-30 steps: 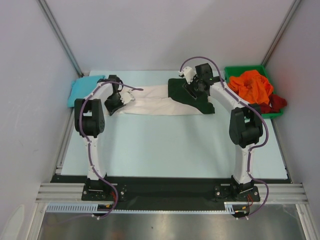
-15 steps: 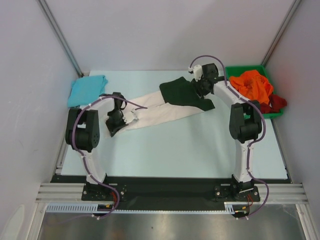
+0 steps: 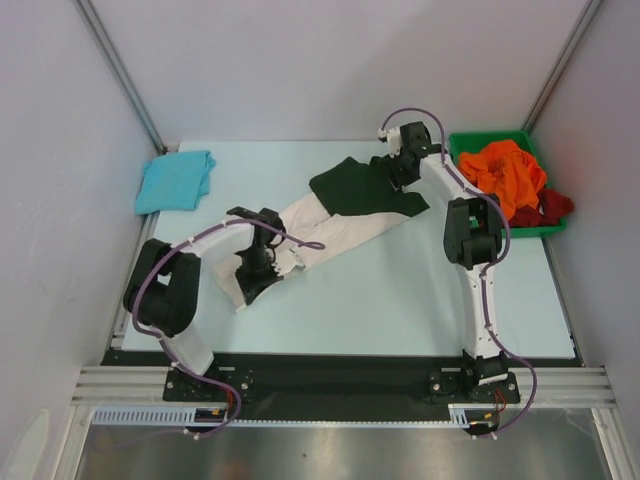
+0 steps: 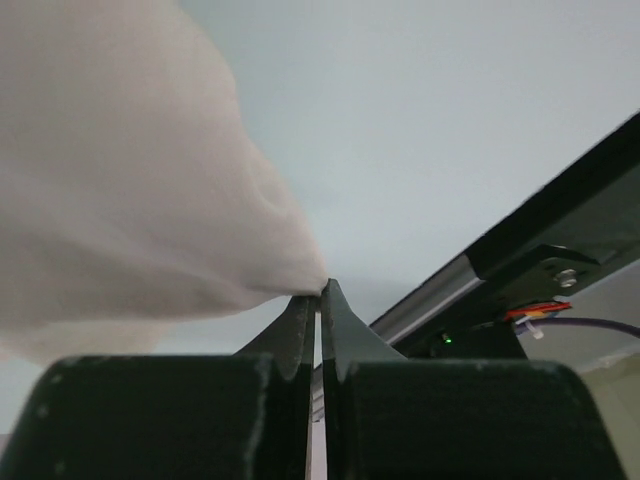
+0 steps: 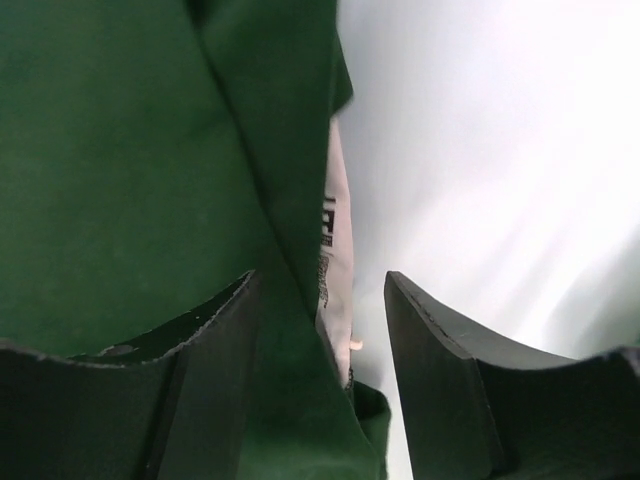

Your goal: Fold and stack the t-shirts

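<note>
Well, my left jaws are pinched tight on the near-left end of the cream shirt (image 3: 335,225), and my right jaws stand parted beside its dark green sleeve (image 3: 365,190), far right. It lies slantwise across the pale blue table (image 3: 380,300), between plain grey walls (image 3: 330,60). A teal shirt (image 3: 175,180) lies far left; the orange shirt (image 3: 505,170) and the dark red shirt (image 3: 552,207) sit in the green bin (image 3: 460,142).

A robotics lab test cell: plain white panels (image 3: 330,60) enclose a pale worktop (image 3: 380,300), aluminium struts (image 3: 120,75) rise at 11 and 1 o'clock, and a cabled left arm (image 3: 160,295) and right arm (image 3: 478,300) are bolted to an extrusion rail (image 3: 340,383) at 6 o'clock.
</note>
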Motion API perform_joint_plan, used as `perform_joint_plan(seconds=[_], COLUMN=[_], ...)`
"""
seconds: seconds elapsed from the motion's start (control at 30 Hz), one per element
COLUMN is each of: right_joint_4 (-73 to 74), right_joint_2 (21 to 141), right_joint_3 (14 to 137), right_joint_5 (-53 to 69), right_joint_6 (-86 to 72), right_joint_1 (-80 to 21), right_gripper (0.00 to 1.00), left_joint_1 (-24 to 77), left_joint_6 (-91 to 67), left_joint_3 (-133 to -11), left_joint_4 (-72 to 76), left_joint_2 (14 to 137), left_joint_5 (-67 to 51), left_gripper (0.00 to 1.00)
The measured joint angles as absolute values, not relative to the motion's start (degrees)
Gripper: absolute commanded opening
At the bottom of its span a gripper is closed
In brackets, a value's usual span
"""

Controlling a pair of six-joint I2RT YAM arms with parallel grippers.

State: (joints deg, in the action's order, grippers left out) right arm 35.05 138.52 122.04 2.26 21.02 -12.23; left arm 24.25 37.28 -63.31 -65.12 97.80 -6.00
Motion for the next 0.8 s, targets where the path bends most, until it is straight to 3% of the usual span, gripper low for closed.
perform_joint_plan(seconds=[0.23, 0.37, 0.4, 0.8], right_joint_4=[37.71, 38.35, 38.48, 37.43], right_joint_2=[142.50, 143.81, 144.24, 153.71], right_joint_3=[125.34, 127.15, 127.70, 143.00], right_joint_5=[3.03, 4.40, 4.62, 2.79], right_joint_6=[20.99, 20.75, 20.69, 20.60], right_joint_1=[-11.64, -11.53, -11.55, -12.95], right_gripper=[0.51, 0.04, 0.01, 0.00], left_joint_1=[29.56, 32.10, 32.93, 44.25], left_joint_6=[32.21, 30.33, 29.95, 28.71], left_joint_3=[-62.41, -62.28, -62.13, -67.99], left_joint_4=[-67.26, -68.34, -68.51, -71.33], left_joint_2=[95.64, 94.45, 94.28, 98.78], left_joint_5=[-8.16, -8.99, -9.32, -14.26], left_gripper=[0.01, 0.01, 0.01, 0.01])
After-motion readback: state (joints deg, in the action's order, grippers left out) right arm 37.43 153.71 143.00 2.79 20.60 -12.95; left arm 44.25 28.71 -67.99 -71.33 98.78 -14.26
